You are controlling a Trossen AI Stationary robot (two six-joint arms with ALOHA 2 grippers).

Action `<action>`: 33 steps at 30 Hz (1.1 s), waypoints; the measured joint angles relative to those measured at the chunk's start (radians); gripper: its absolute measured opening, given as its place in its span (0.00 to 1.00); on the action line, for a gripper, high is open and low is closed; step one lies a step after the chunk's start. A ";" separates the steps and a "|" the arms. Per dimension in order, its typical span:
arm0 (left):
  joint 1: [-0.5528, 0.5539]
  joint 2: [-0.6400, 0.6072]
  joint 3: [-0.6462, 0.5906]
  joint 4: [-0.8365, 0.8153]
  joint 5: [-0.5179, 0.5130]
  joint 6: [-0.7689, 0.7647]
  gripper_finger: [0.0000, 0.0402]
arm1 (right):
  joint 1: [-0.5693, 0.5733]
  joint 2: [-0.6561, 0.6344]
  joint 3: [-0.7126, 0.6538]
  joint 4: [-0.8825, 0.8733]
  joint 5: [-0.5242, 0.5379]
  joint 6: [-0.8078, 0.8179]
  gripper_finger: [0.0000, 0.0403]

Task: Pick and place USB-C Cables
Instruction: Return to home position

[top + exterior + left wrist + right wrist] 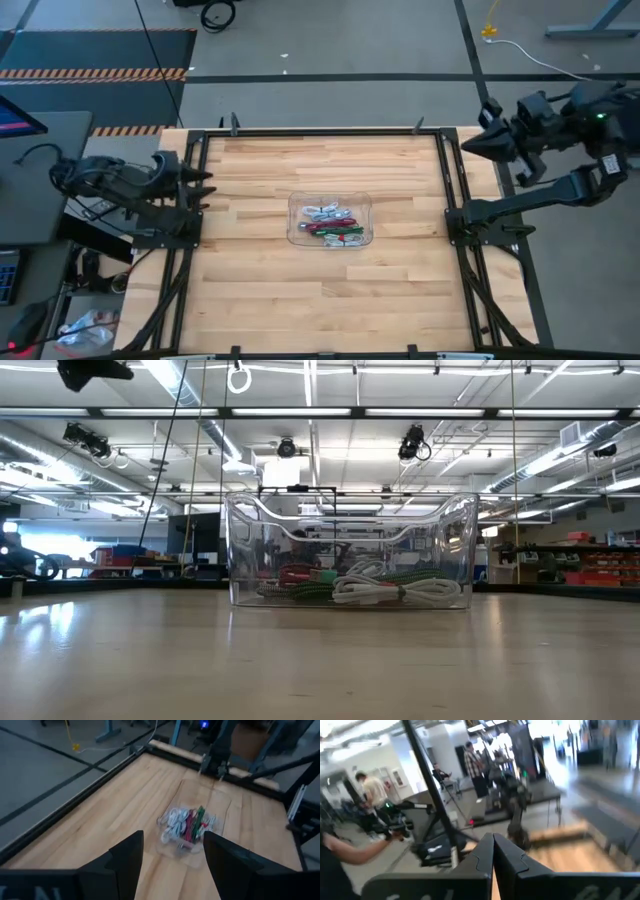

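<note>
USB-C Cables (332, 226) lie in the clear tray (294, 204) at the middle of the surface (260, 290). The left gripper (205, 187) is partly open at the left edge. The right gripper (470, 146), fingers pressed together, is by the far right corner.

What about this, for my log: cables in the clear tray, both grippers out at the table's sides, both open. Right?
No: the right gripper is shut, as the right wrist view shows; the left gripper is open; cables in the clear tray, both grippers at the sides.
</note>
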 joint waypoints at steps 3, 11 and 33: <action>0.000 -0.047 -0.104 0.132 -0.003 0.027 0.53 | 0.000 -0.034 0.000 -0.105 0.006 0.154 0.04; 0.000 -0.169 -0.393 0.421 -0.002 0.027 0.53 | 0.000 -0.098 -0.001 -0.143 -0.219 -0.177 0.04; 0.000 -0.312 -0.667 0.712 0.149 0.054 0.42 | -0.001 -0.575 -0.683 0.270 -0.248 -0.105 0.04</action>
